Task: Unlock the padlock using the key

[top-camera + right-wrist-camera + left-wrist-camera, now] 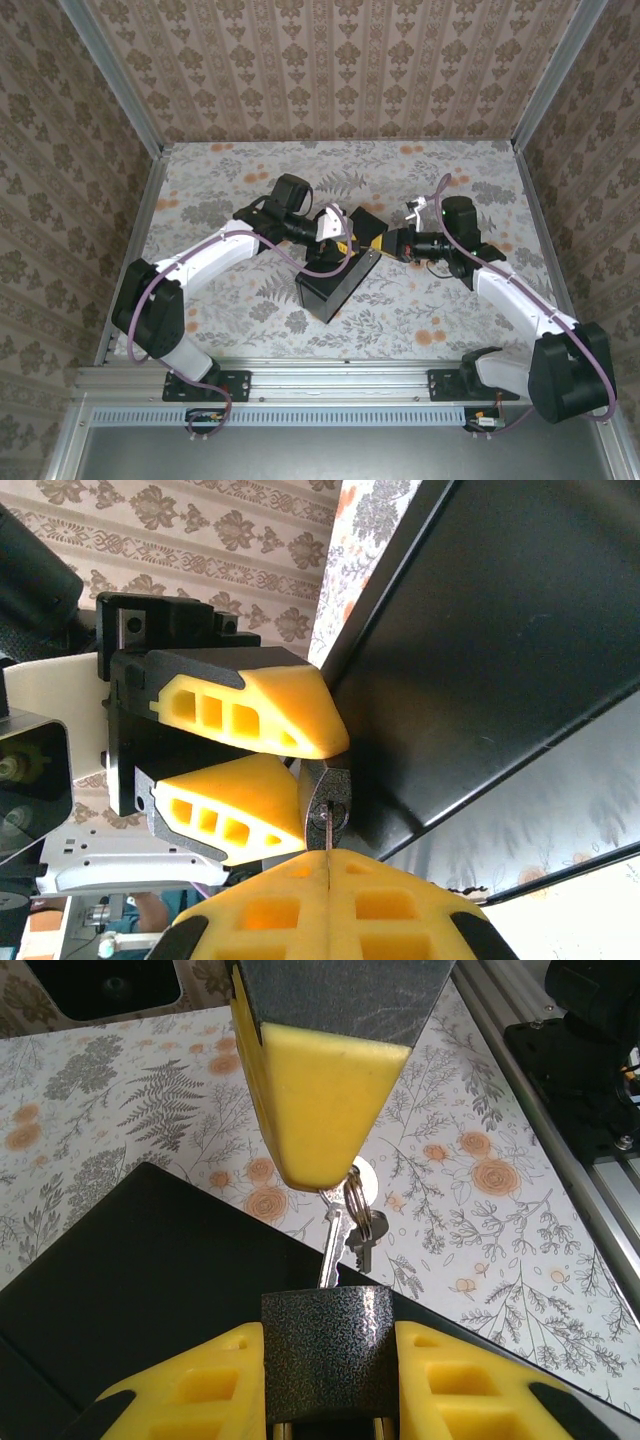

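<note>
L gripper [330,1380]: part-open, yellow pads pinch dark speckled metal padlock body [328,1345] to brace it | R gripper [328,875]: fully closed on slim silver key [331,1245], blade entering lock between L fingers | black box [140,1280] beneath

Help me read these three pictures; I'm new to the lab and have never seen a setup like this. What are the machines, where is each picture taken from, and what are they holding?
These are two robot arms bolted at the near edge of a flower-patterned table. The overhead picture looks down from behind them; the other two come from cameras on each wrist, so the yellow pads at the picture's edge are that arm's own fingers.

A black box lies on the table between the arms. Above it, the left gripper is closed on a dark padlock. The right gripper is shut on the key, a slim silver piece on a ring with another key. The key's tip points into the padlock's near face; how far it is in cannot be told.
</note>
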